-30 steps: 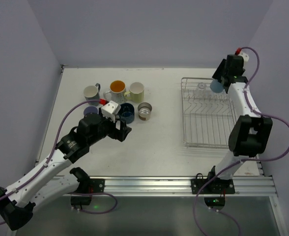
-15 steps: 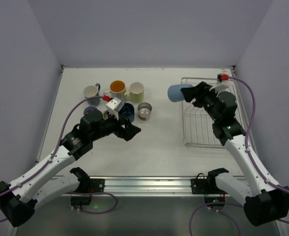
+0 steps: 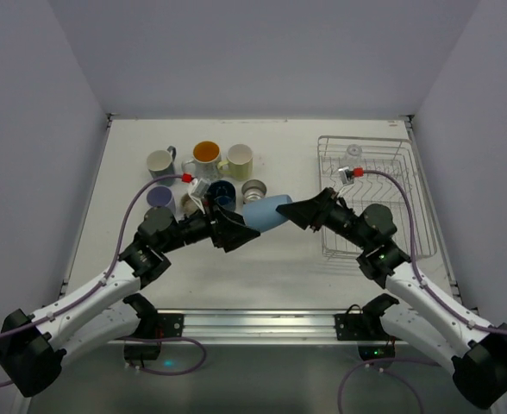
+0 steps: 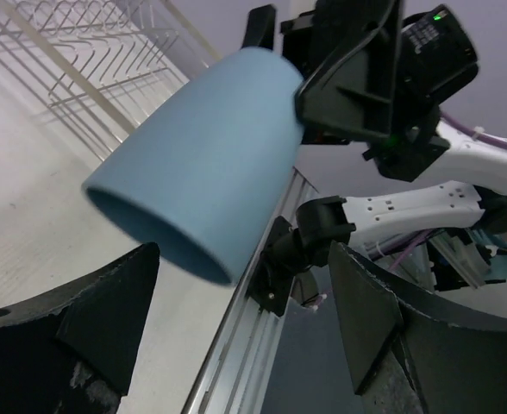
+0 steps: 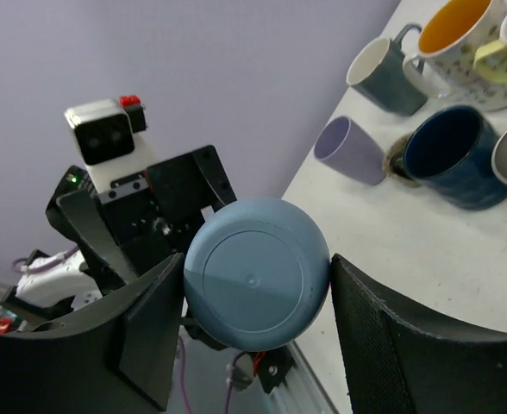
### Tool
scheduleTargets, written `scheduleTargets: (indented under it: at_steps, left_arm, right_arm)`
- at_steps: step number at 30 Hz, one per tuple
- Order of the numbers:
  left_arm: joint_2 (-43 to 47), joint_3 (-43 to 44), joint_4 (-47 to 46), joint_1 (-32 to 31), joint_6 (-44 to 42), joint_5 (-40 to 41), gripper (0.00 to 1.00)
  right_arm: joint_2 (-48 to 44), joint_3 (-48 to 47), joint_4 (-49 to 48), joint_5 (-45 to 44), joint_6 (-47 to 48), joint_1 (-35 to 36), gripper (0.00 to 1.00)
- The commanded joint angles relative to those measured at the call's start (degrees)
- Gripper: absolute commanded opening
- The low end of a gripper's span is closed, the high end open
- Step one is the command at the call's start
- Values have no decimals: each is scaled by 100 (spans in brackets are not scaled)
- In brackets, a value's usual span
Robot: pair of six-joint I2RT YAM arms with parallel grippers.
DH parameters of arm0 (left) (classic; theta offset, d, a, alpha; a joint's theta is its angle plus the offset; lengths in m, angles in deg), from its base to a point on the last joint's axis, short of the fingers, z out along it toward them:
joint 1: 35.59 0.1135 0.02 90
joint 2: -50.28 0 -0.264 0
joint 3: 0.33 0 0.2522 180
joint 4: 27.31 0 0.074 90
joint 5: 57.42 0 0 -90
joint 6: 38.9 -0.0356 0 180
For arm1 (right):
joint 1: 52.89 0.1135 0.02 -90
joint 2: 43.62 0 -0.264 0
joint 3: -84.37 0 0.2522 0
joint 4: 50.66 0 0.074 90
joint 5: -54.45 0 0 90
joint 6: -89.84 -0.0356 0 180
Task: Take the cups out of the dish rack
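We judge a handover: right gripper pinches the matte light-blue tumbler by its base, in mid-air beside the silver wire dish rack; the spread left gripper must next close round its mouth.

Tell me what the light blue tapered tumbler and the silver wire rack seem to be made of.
The light blue tumbler looks like matte plastic: even colour, dull sheen, a small moulding dot at the centre of its base; ceramic is possible. The silver wire rack looks like chromed or polished steel: thin bright rods.
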Motion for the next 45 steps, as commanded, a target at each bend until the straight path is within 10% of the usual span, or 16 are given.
scheduleTargets:
  at_steps: [1, 8, 11, 13, 16, 26, 45]
  left_arm:
    - [-20, -110, -1230, 13, 564, -371, 83]
    - [-56, -163, -1388, 13, 573, -240, 69]
    - [84, -146, -1232, 13, 460, -38, 20]
    - [207, -41, -759, 13, 249, 329, 2]
    - [383, 468, 891, 13, -444, 1083, 0]
    - [-256, 1735, 5649, 22, -1783, 3442, 0]
    - [-3360, 2385, 5317, 40, -2318, 4278, 5]
  right_arm:
    - [256, 146, -998, 126, -438, 292, 34]
    - [765, 154, -1518, 56, -545, 821, 35]
    - [959, 224, -1756, 38, -632, 935, 40]
    - [994, 286, -1800, -32, -676, 935, 68]
    - [785, 348, -1363, -286, -458, 935, 99]
    - [-867, 23, 2030, -1824, 1072, 927, 99]
    - [-1730, 137, 3350, -2405, 1758, 935, 99]
